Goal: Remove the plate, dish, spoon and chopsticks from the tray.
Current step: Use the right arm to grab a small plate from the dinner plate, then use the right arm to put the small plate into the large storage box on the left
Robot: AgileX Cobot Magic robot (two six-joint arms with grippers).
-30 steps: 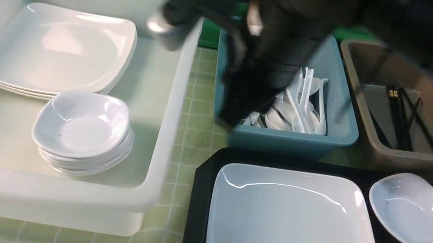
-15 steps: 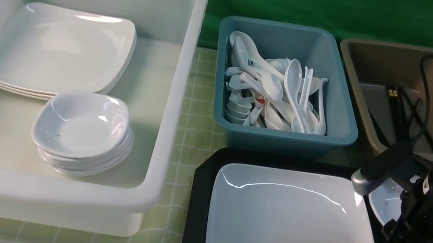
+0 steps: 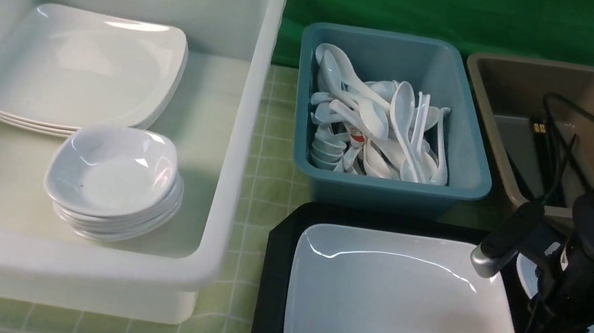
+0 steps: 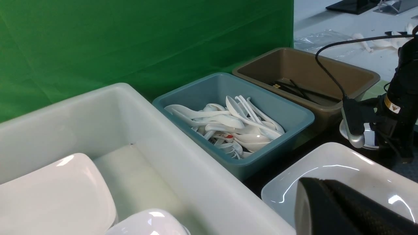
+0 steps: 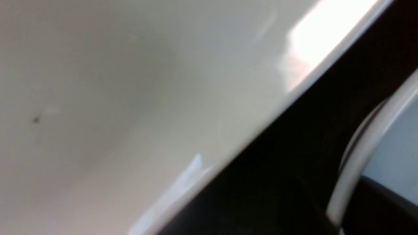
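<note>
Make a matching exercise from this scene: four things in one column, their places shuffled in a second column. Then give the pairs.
Things
1. single large plate
2. pile of white spoons
3. black chopsticks
4. stack of small dishes

Places
A. in the brown tub
B. on the black tray
C. in the white tub
D. in the teal tub

Pairs: 1-B, 2-D, 3-A, 4-C
</note>
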